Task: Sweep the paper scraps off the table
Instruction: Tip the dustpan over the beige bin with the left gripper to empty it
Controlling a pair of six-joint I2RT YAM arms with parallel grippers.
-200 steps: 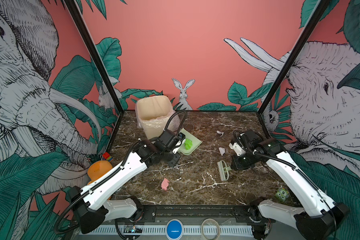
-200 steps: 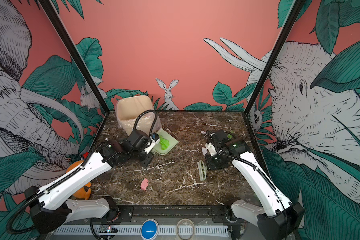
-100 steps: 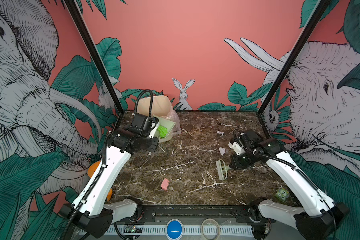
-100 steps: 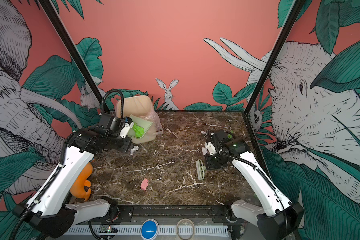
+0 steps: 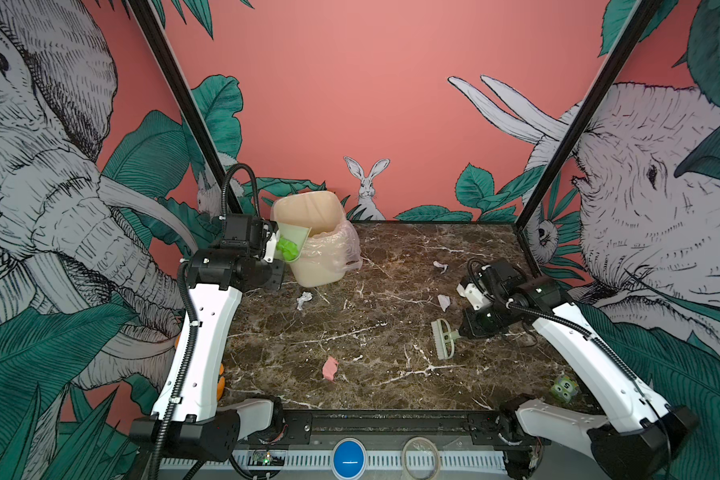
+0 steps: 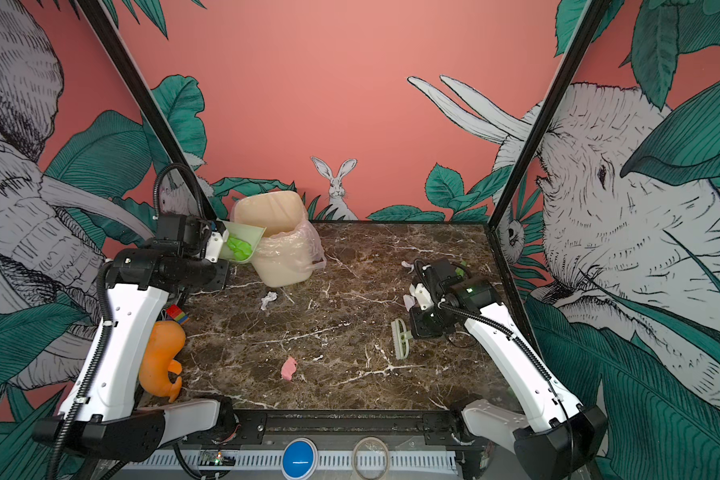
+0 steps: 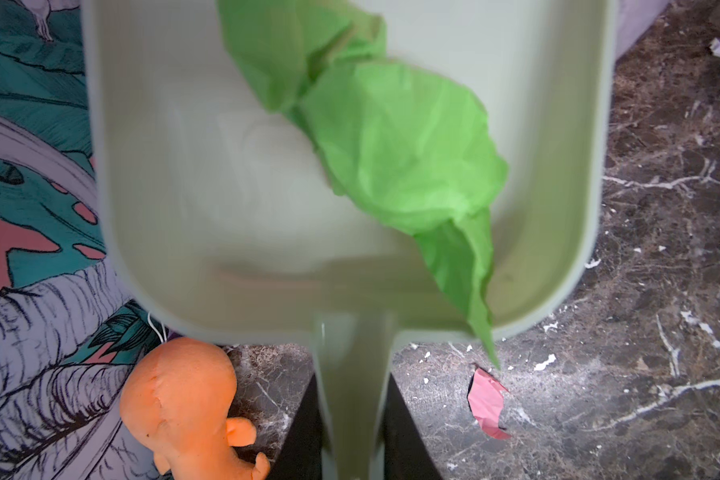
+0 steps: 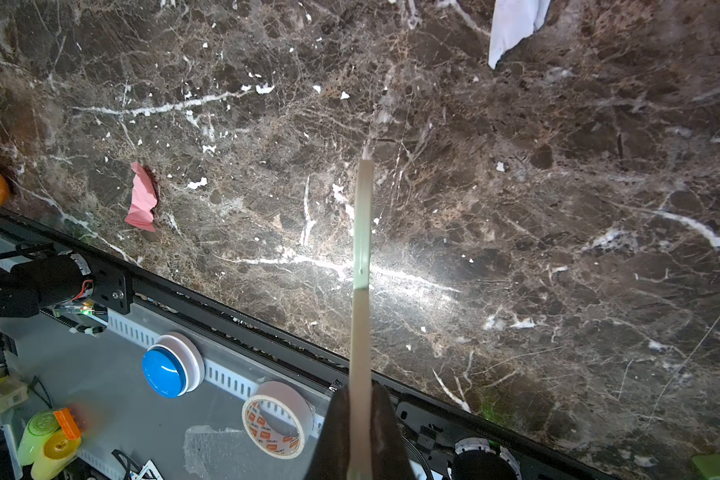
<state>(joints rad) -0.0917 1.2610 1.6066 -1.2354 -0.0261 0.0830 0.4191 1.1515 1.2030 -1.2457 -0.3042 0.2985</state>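
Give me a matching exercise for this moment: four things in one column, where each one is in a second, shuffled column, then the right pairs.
Things:
1. dustpan
2. green scrap
3. pink scrap
4. brush

Places:
A. lying on the table near its front edge
B. held by the right gripper
C. inside the dustpan
D. lifted off the table, at the rim of the bin

Pairs: 1-D, 2-C, 3-A, 4-B
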